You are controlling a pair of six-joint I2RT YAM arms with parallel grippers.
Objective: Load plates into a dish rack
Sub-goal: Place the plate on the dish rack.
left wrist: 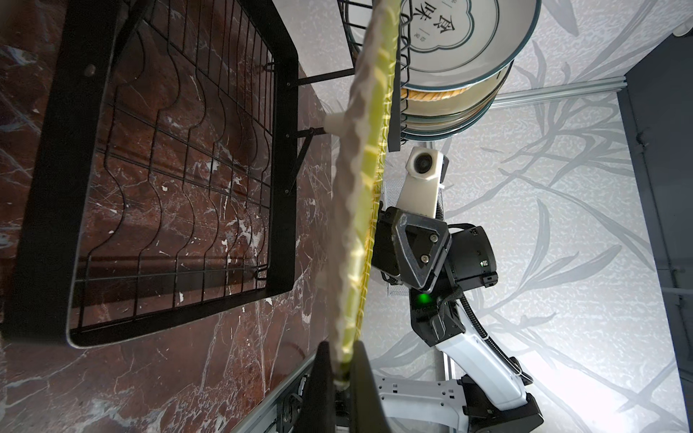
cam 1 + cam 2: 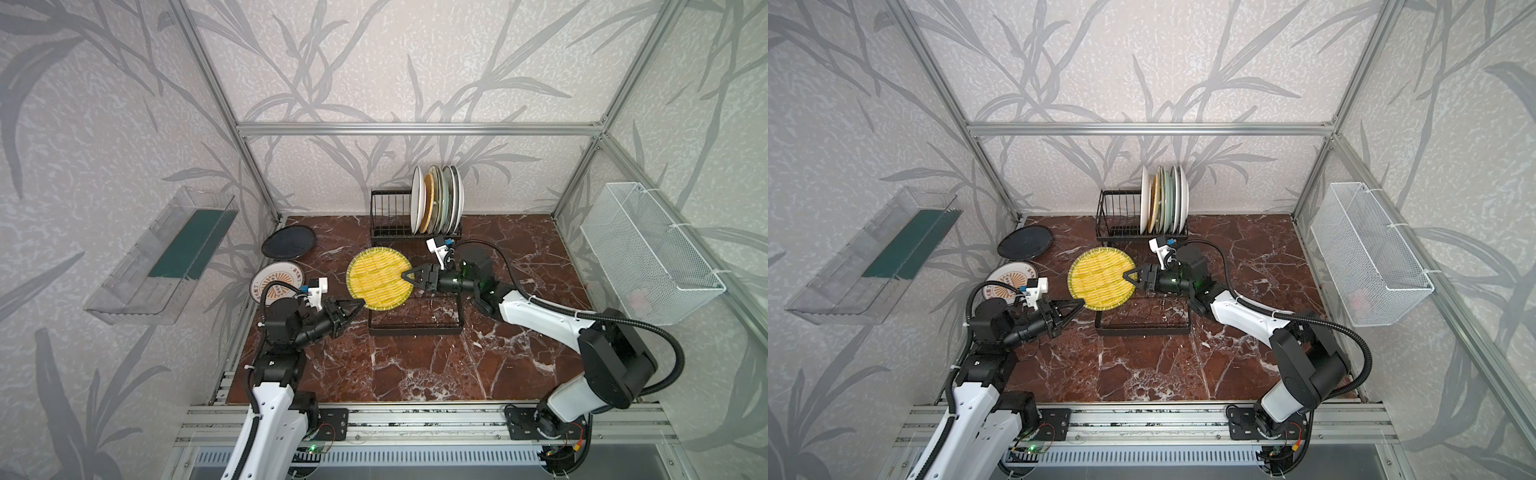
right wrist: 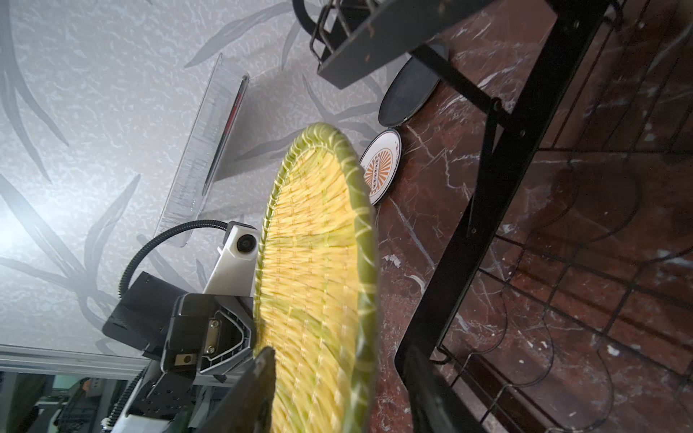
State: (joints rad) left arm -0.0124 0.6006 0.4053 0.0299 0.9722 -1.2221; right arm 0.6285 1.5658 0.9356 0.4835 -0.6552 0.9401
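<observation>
Well, the biggest thing I see is the red-brown marble table (image 2: pixel 415 365). On it sits the dish rack (image 2: pixel 388 214), made of black wire. It has a raised part with slots at the far end and a long flat grid closer to me.

A row of plates (image 2: pixel 436 199) stands on edge in the right side of the raised part. They are packed close together: white ones, an orange woven one and a pale green one. The slots on the left side are bare. From the left wrist camera I see the end plate (image 1: pixel 461 37), white with a dark green ring and letters in the middle.

The yellow woven plate (image 2: pixel 378 276) is up in the air, tipped over the left part of the flat grid. It has a greenish rim and looks like a basket.

Two more plates lie flat at the far left of the table. One is the black plate (image 2: pixel 288 242). Just beside it is the white plate with an orange sunburst (image 2: pixel 274 276).

My left arm bends in from the near left, and the left claw (image 2: pixel 360 306) pinches the plate's near rim tight. My right arm stretches across from the near right. The right claw (image 2: pixel 406 278) points left at the plate's right rim. Its fingers (image 3: pixel 262 378) are spread on both sides of that rim, and I see a gap by one finger.
</observation>
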